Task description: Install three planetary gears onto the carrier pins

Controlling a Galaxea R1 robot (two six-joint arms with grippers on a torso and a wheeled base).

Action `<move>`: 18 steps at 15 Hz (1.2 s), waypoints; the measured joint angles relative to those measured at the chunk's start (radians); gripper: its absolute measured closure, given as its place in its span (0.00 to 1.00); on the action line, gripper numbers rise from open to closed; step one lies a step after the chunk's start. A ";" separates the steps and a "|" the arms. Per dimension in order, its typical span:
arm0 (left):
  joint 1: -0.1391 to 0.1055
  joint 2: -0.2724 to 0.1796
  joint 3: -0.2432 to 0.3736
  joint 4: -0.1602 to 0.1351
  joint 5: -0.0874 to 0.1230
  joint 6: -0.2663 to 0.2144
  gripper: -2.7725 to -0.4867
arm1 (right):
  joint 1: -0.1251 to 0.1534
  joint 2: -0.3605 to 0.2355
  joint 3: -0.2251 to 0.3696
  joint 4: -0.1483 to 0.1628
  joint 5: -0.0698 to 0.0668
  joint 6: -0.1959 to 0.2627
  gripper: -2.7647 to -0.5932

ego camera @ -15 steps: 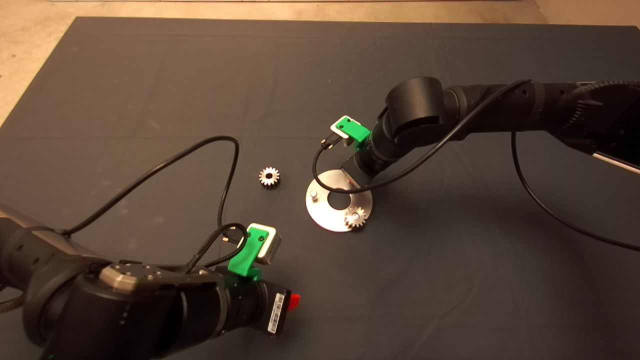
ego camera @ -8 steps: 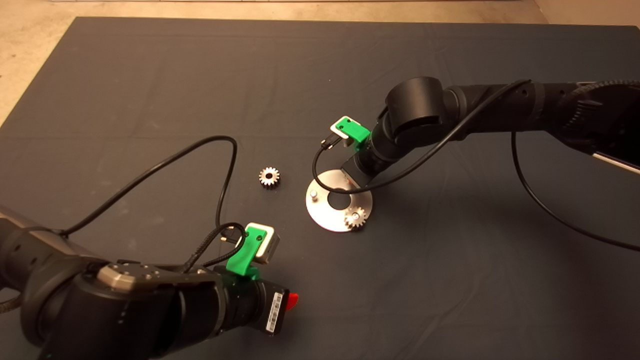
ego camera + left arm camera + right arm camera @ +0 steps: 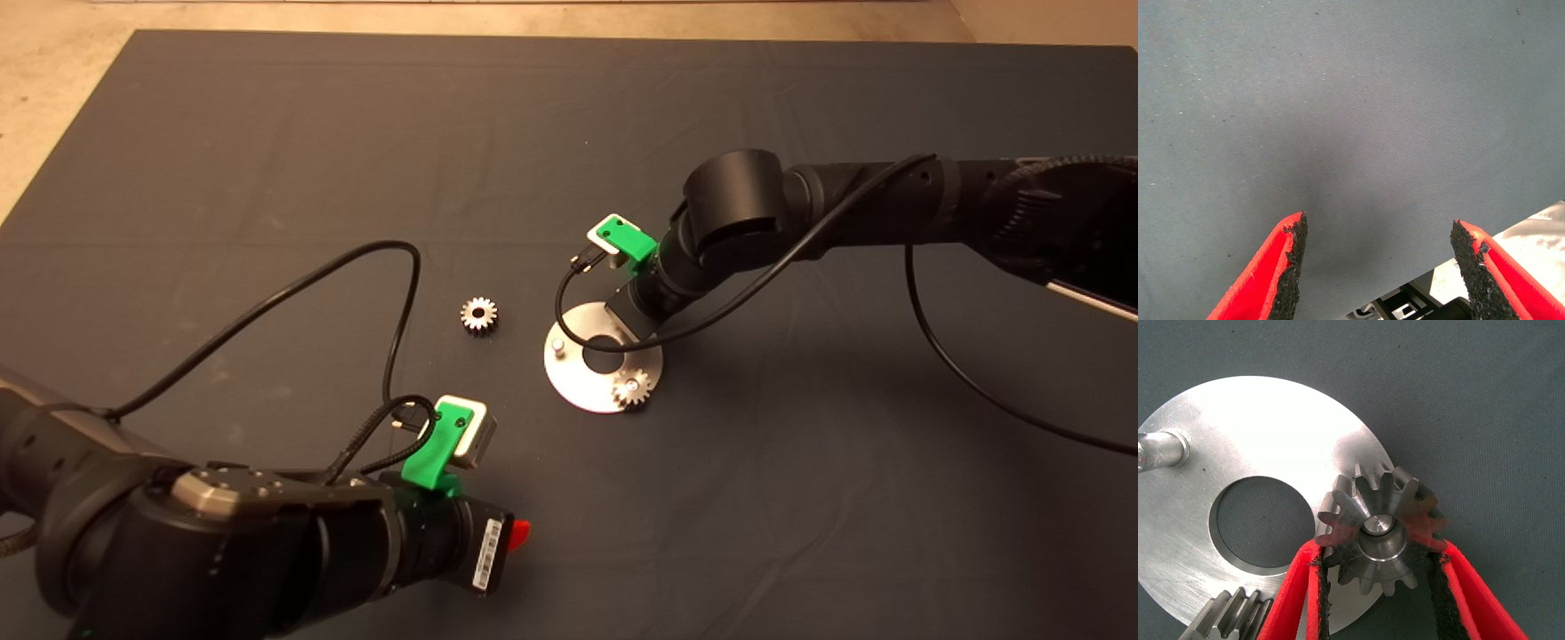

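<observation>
**Second gear over its pin**

The mat (image 3: 267, 133) carries the plate (image 3: 578, 391). The right gripper (image 3: 1378, 587) pinches a gear (image 3: 1379, 530) over a pin (image 3: 1378, 525); if tilted, it could jam. The left gripper (image 3: 1378, 260) waits, jaws spread. Only the wrist view shows the pin in the bore; only the head view shows the loose gear (image 3: 479, 315).

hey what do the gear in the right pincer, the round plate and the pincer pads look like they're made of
Gear: probably steel, dull grey with bright machined edges. Round plate: metal, maybe steel or aluminium, brushed finish with fine streaks and glare. Pads of the right pincer: black, rough and grainy, likely rubber or grip coating on red plastic.
</observation>
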 joint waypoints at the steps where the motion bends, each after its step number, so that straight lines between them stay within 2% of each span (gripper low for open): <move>1: 0.000 0.000 0.000 0.000 0.000 0.000 0.56 | 0.000 0.000 0.000 0.000 -0.001 0.000 0.90; 12: 0.000 -0.003 0.000 0.000 0.000 0.003 0.56 | 0.000 0.000 0.000 0.000 0.000 -0.002 0.89; 18: 0.000 -0.004 0.000 0.000 0.000 0.004 0.56 | 0.000 0.000 0.000 0.000 0.000 -0.002 0.81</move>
